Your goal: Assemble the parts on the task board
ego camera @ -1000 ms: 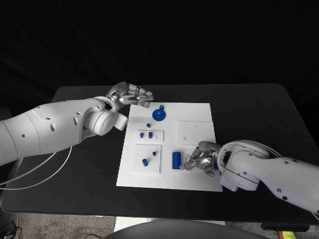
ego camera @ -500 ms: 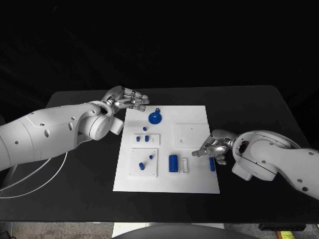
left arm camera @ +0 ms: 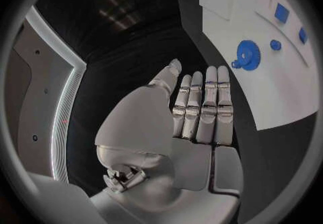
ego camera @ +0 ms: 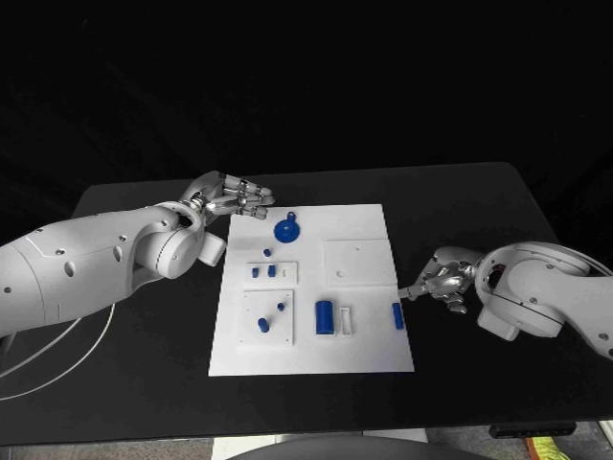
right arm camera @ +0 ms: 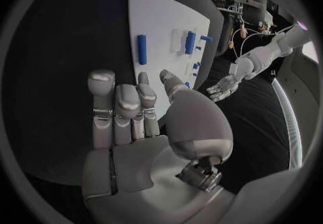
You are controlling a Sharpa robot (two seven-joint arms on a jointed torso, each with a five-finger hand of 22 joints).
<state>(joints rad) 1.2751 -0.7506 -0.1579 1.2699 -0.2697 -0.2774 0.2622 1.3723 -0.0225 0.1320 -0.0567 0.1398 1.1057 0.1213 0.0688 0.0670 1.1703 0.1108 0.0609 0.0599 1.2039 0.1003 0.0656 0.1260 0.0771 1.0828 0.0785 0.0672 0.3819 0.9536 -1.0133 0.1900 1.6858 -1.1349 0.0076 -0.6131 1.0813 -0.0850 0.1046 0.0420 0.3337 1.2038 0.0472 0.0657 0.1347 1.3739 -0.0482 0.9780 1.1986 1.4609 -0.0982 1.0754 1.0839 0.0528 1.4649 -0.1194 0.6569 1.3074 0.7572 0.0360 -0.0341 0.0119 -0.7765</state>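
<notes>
Looked like a between-steps moment: both the left hand (ego camera: pixel 234 197) and right hand (ego camera: pixel 442 281) were empty, fingers apart, off the task board (ego camera: pixel 369 356). Parts lay on the board; next I'd guess a reach for the blue bar (ego camera: pixel 397 315). The left wrist view showed the gear's (left arm camera: pixel 247 55) teeth.

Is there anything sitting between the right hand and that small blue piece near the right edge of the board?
Nothing visible does. The right hand is over the black table just off the task board, holding nothing, and only bare board lies between it and the small blue piece.
</notes>
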